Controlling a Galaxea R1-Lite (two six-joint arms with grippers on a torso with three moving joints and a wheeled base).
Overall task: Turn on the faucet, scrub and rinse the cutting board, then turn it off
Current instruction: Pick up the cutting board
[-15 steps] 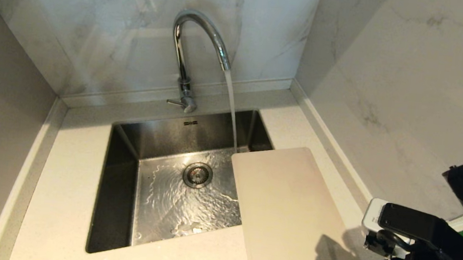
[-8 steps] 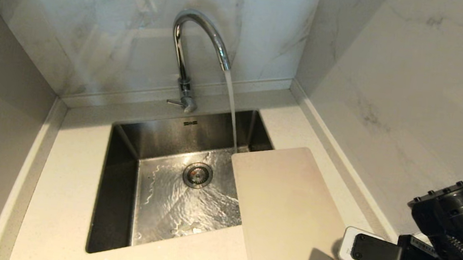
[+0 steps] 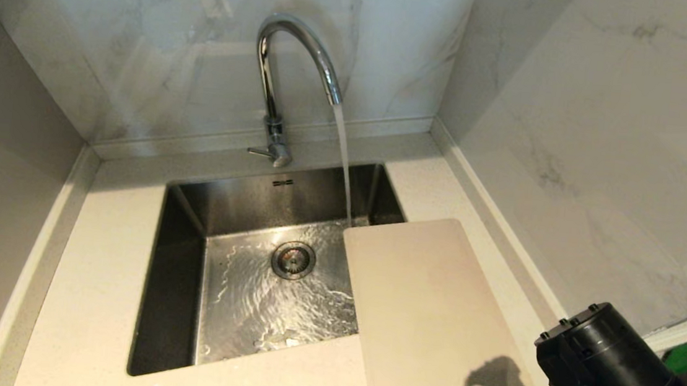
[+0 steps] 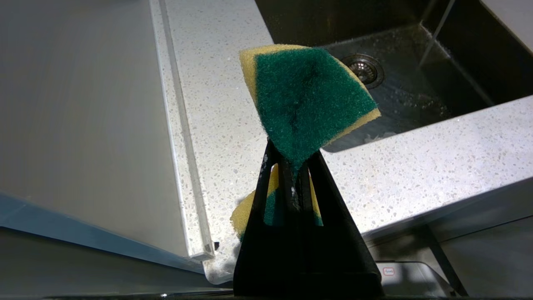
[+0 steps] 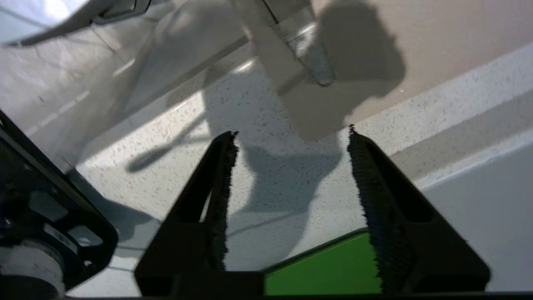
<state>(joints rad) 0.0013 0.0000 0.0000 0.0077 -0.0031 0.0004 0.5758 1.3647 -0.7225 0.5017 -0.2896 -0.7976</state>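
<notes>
Head view: tall chrome gooseneck faucet (image 3: 296,58) runs into steel sink (image 3: 177,278), cream plastic cutting board (image 3: 426,312) spans sink's right rim & counter; right gripper (image 5: 291,137) open, left gripper (image 4: 296,166) clamps green-yellow sponge (image 4: 306,96).

The head view looks steeply down from above onto the sink (image 3: 184,303) in a marble corner. The left wrist view sits low at the counter's near edge, facing across the same sink (image 4: 458,75). The right wrist view hangs close above the counter (image 5: 283,183), sharing the head view's cutting board (image 3: 426,312) corner.
</notes>
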